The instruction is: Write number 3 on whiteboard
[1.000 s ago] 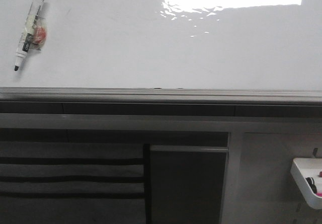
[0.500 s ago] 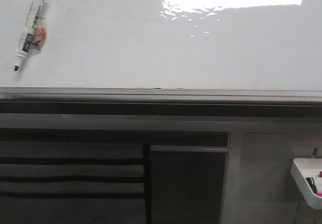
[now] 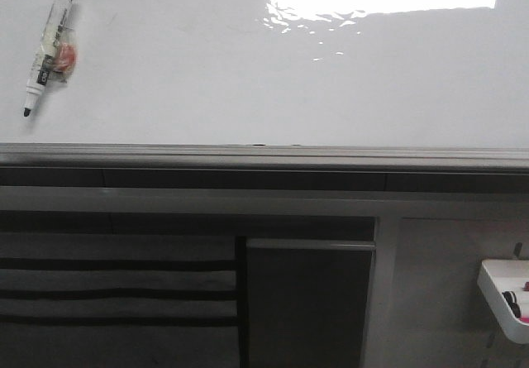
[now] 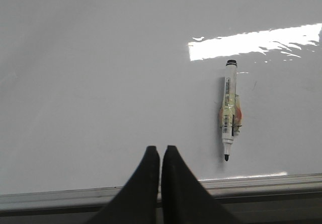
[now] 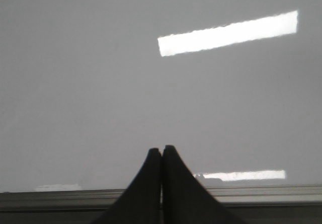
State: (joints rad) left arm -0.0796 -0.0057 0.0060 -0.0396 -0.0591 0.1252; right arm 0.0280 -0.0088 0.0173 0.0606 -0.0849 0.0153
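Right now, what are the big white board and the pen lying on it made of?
The whiteboard looks like glossy coated board: it mirrors a bright light patch. Its edge strip seems brushed grey metal. The marker pen looks like plastic, with a dark tip.

My front camera looks forward and down over the whiteboard [image 3: 248, 70], taking in its grey edge strip [image 3: 264, 155] and the cabinet fronts below. My left wrist camera sits low behind the left gripper [image 4: 160, 151], facing across the board; it shares the marker pen [image 4: 229, 108] with the front view, where the pen [image 3: 50, 44] lies far left. My right wrist camera looks past the right gripper [image 5: 161, 151] at bare board [image 5: 100, 93] and edge strip.
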